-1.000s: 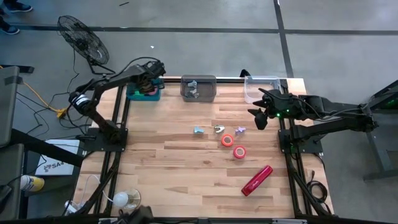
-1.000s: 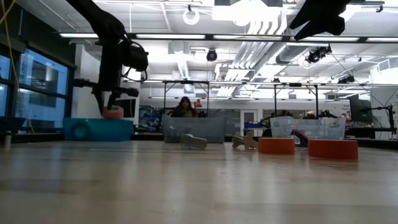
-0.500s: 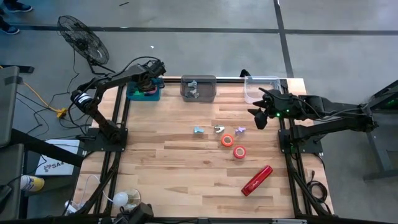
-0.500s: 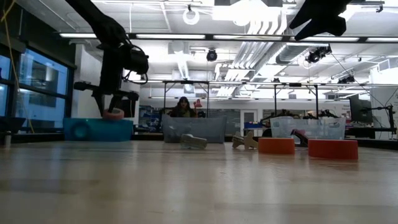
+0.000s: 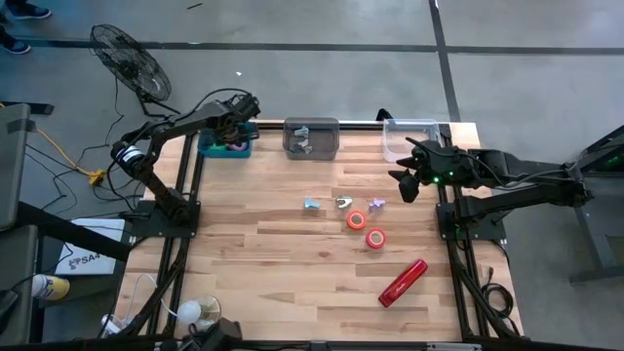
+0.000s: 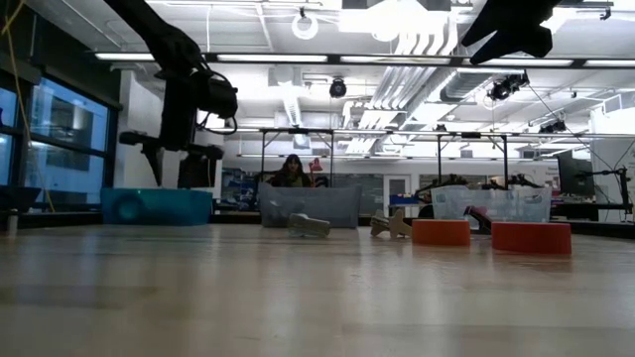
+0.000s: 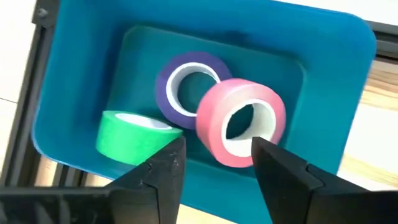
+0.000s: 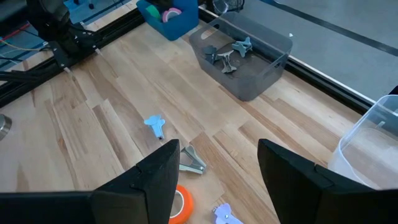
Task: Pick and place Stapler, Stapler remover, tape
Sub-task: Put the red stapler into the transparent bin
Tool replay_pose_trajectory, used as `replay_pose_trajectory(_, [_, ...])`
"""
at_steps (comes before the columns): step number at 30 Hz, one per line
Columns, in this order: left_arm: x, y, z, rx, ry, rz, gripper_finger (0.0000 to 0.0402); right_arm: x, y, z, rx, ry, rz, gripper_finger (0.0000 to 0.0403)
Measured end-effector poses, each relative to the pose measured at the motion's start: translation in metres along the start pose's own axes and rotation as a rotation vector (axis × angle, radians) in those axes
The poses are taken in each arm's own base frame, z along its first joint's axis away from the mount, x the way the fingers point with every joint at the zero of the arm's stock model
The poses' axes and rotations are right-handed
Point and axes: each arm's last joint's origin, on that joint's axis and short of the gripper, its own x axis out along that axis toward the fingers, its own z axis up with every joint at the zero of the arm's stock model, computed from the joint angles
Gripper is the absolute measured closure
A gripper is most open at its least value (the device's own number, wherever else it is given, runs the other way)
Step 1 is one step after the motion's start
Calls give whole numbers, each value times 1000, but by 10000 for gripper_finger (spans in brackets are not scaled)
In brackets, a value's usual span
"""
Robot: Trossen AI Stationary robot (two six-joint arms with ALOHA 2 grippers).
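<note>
My left gripper [image 7: 217,168] hangs open over the teal bin [image 5: 225,143] at the table's far left corner. Below its fingers a pink tape roll [image 7: 239,124] stands on its edge on the bin floor and leans against a flat purple roll [image 7: 186,81]. A green roll [image 7: 130,137] lies beside them. Two orange tape rolls [image 5: 357,219] [image 5: 376,238], several small staple removers [image 5: 342,203] and the red stapler [image 5: 403,282] lie on the table. My right gripper [image 5: 405,185] hovers open near the right edge, above the table.
A grey bin [image 5: 311,137] holding staple removers and a clear bin [image 5: 409,139] stand along the far edge. Black frame rails run down both table sides. A person [image 6: 294,171] sits in the room behind the table. Bare wood lies at the near left.
My left gripper has opened over the teal bin and let go of the pink tape roll. The roll has dropped from between the fingers into the bin.
</note>
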Motion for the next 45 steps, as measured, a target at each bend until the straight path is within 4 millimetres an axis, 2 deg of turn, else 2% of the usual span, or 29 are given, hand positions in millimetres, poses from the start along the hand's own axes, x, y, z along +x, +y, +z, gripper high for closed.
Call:
replay_pose_trajectory(11, [-6, -6, -4, 116, 29, -77, 220, 0, 3, -2, -56, 52, 90, 194])
replay_pose_trajectory(16, [-26, -13, -5, 180, -27, -133, 220, -1, 4, -5, -96, 121, 183, 194])
replay_pose_trajectory(20, [-52, -20, -7, 235, -86, -213, 220, -1, 4, -9, -214, 168, 218, 194])
replay_pose_trajectory(23, [-73, -24, -13, 295, -123, -274, 220, -2, 3, -11, -226, 200, 240, 194])
replay_pose_trajectory(29, [-114, -25, -37, 417, -184, -407, 220, -3, 5, -15, -248, 281, 356, 194])
replay_pose_trajectory(38, [-174, -5, -85, 523, -291, -593, 220, -5, 7, -18, -343, 325, 487, 194])
replay_pose_trajectory(42, [-188, 9, -107, 565, -340, -607, 220, -6, 13, -22, -375, 355, 528, 194])
replay_pose_trajectory(45, [-191, 22, -121, 586, -347, -638, 220, -5, 22, -31, -437, 425, 572, 194])
